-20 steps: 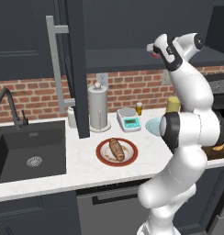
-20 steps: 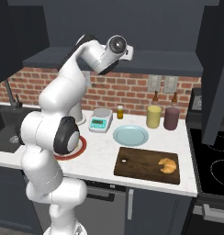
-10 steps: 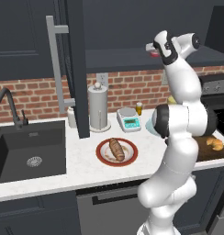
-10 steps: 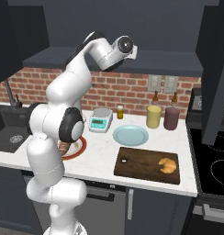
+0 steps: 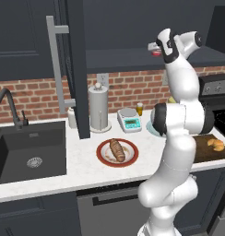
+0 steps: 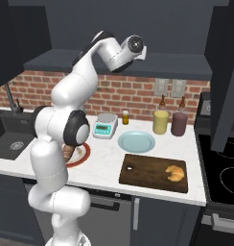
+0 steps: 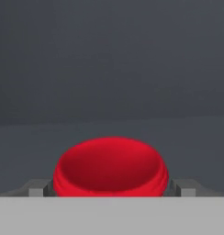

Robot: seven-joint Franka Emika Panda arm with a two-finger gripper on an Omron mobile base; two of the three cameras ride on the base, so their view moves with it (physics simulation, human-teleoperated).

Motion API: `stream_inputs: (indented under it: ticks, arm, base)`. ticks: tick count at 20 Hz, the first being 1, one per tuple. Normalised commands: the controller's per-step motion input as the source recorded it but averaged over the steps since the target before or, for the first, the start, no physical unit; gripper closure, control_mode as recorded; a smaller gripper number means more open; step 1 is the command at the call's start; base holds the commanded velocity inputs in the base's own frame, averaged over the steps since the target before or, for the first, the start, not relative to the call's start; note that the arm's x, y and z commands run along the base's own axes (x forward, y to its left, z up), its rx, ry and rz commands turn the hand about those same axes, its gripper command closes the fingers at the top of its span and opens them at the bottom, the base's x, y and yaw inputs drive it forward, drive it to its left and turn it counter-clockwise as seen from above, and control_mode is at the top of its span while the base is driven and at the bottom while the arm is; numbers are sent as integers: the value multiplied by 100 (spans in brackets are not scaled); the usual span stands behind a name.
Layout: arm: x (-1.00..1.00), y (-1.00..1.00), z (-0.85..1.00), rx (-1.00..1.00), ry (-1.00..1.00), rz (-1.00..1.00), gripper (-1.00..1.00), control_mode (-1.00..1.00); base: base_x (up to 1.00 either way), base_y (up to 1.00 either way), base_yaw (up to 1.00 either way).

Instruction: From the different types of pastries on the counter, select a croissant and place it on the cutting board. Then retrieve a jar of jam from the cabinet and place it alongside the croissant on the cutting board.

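Sitting at the bottom centre of the hand view, the jar of jam [image 7: 110,167] fills the space between the two grey fingertips [image 7: 36,187], one at each flank, so the gripper [image 7: 110,190] appears closed on it; actual contact is hard to confirm at this blur. In the left base view the gripper [image 5: 156,48] is high in the upper right of the frame, level with the cabinet's [image 5: 36,37] open shelf, a red spot at its tip.

The relation that matters for the coming move is vertical. The cutting board [image 6: 147,169] lies in the lower centre-right of the right base view, far below the raised hand [image 6: 138,48] and slightly to the right of it. The croissant [image 6: 175,172] rests on the board's right half, which leaves the bare left half as the likely landing place. The loaf [image 5: 117,150] lies on its plate at the lower centre of the left base view, on the counter [image 5: 86,168].
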Motion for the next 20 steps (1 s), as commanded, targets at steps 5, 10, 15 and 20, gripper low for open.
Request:
stream_inputs:
  ticks: [5, 10, 15, 20]
  arm:
    - [10, 1, -10, -1, 0, 0, 100, -100]
    - [-8, 0, -2, 2, -6, 0, 100, -100]
    - [-24, 0, 6, 8, -9, 0, 100, -100]
    - [-58, 0, 40, 1, -2, -4, 100, -100]
  base:
    - [0, 0, 0]
    - [0, 0, 0]
    - [0, 0, 0]
    - [0, 0, 0]
